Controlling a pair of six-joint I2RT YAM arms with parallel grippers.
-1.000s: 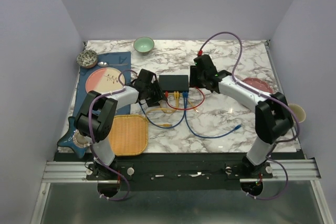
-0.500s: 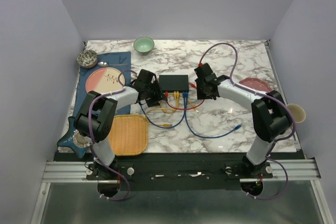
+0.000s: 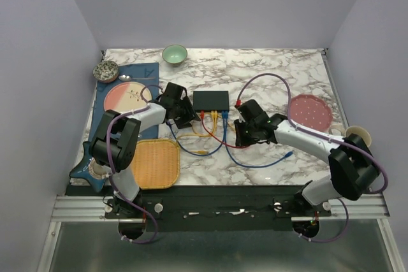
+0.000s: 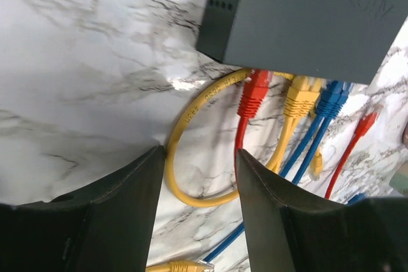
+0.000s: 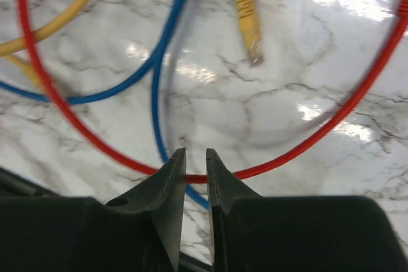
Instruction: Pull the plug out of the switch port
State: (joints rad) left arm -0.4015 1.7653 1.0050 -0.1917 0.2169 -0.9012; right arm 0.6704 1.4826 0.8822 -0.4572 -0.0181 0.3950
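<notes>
Black switch [image 3: 211, 100] sits mid-table, and the switch ports [image 4: 294, 79] on its near edge have the red plug [image 4: 255, 93], yellow plug [image 4: 301, 97] and blue plug [image 4: 331, 97] all seated. Left gripper [image 4: 201, 154] hovers just beside the switch's left corner, fingers spread, nothing between them. Right gripper [image 5: 194, 154] is down at the red cable [image 5: 306, 138], fingers almost together. Pinching it or not, I can't tell.

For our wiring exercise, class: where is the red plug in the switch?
Left wrist view: the red plug sits leftmost in the switch's row, next to the yellow plug.
</notes>
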